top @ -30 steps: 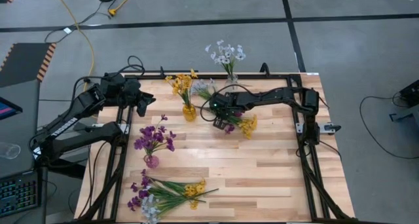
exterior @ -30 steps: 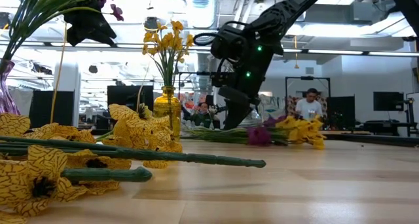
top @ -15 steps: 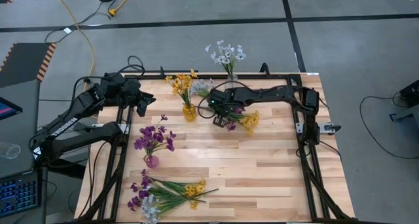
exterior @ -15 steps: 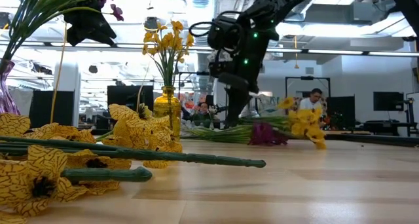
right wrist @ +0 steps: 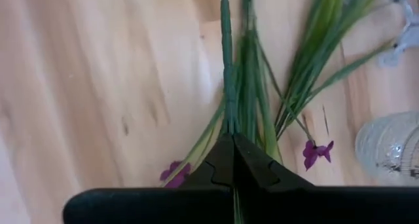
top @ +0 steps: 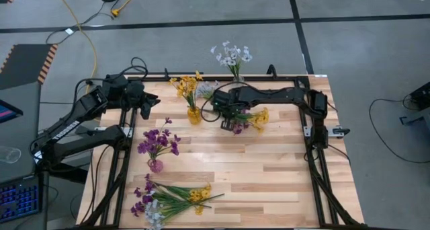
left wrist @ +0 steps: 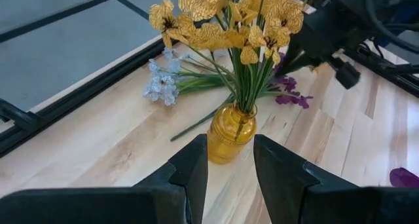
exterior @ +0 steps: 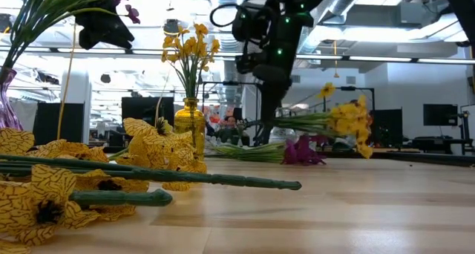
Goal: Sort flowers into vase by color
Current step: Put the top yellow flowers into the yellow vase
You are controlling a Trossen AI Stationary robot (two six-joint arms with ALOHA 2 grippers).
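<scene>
Right gripper [top: 230, 116] clamped on green-stemmed yellow flower spray [exterior: 347, 120], lifted off wooden table [top: 269, 176], amber glass vase [top: 194, 115] beside, left gripper [left wrist: 228, 168] partly open, empty, at far-left edge.

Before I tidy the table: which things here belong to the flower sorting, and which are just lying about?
Job:
- yellow spray in right gripper
- yellow vase
- purple vase
- clear vase
- mixed pile
- purple sprig

Lying about:
- yellow cable
- keyboard
</scene>
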